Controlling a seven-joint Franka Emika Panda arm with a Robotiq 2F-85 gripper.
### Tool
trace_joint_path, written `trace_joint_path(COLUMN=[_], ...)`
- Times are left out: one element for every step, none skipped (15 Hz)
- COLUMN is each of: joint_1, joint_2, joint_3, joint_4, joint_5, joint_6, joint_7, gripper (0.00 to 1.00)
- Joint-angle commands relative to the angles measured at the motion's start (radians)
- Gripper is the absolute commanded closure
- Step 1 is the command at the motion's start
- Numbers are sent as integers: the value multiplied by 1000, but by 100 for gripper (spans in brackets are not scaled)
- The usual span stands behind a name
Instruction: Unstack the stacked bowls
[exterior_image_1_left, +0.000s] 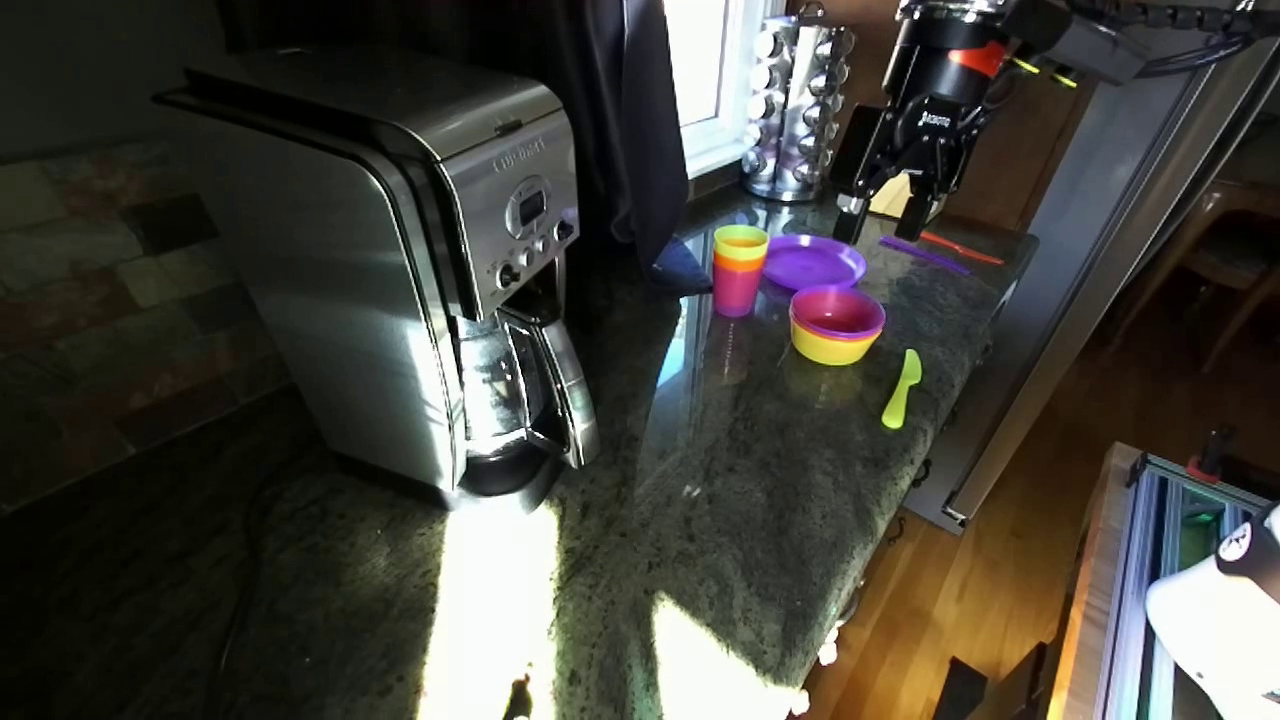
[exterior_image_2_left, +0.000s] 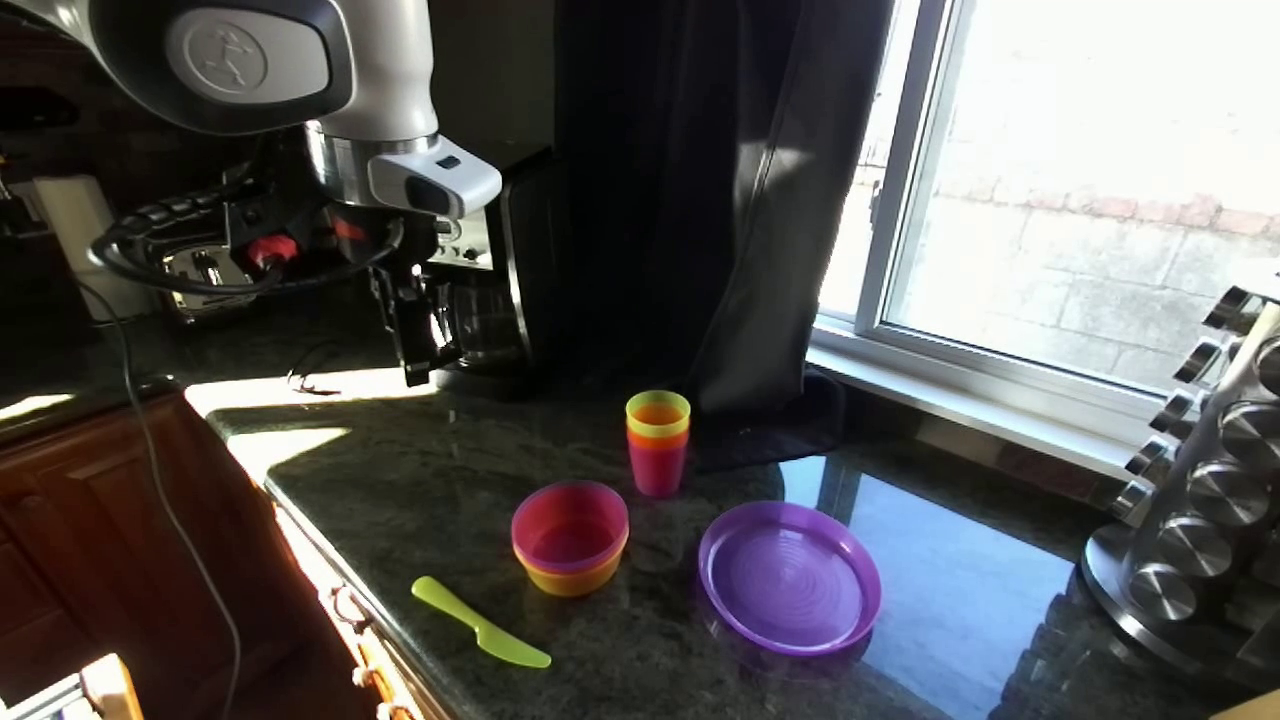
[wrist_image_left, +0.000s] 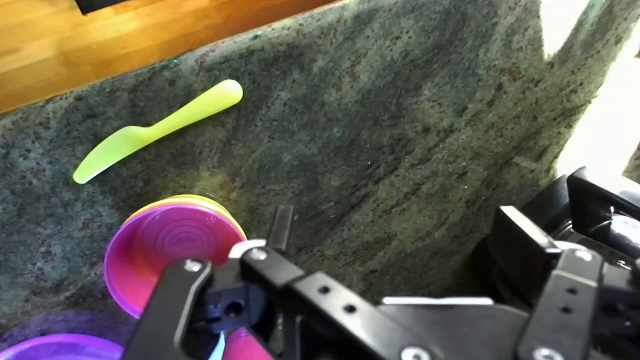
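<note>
The gripper has its fingers spread pretty wide, hanging over the counter. In an exterior view the stacked bowls sit nested, pink showing on top, lime knife near-left, purple plate right, cups on the far side.

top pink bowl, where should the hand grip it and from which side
Probably by the rim facing the coffee maker, with the hand coming straight down, one finger inside, one outside. The pink bowl sits mouth up on the stack, its edge exposed; plate, cups and knife lie toward other sides.
</note>
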Motion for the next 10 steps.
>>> trace_joint_path(joint_1=[-44, -58, -73, -84, -95, -108, -118, -124, -129, -134], joint_2=[9, 6, 7, 5, 4, 3, 8, 15, 21, 36], joint_3=[-3, -17, -26, -42, -54, -66, -84, -100, -116, -134], joint_4=[-10, -15, -19, -22, -24, -27, -26, -23, -22, -16], joint_5=[-44, -57, -75, -89, -103, -124, -139, -154, -167, -183], joint_6=[52, 69, 95, 108, 126, 143, 144, 136, 124, 97], joint_7=[41, 32, 26, 4, -10, -26, -50, -81, -111, -148], gripper=[0, 0, 0, 0, 0, 0, 0, 0, 0, 0])
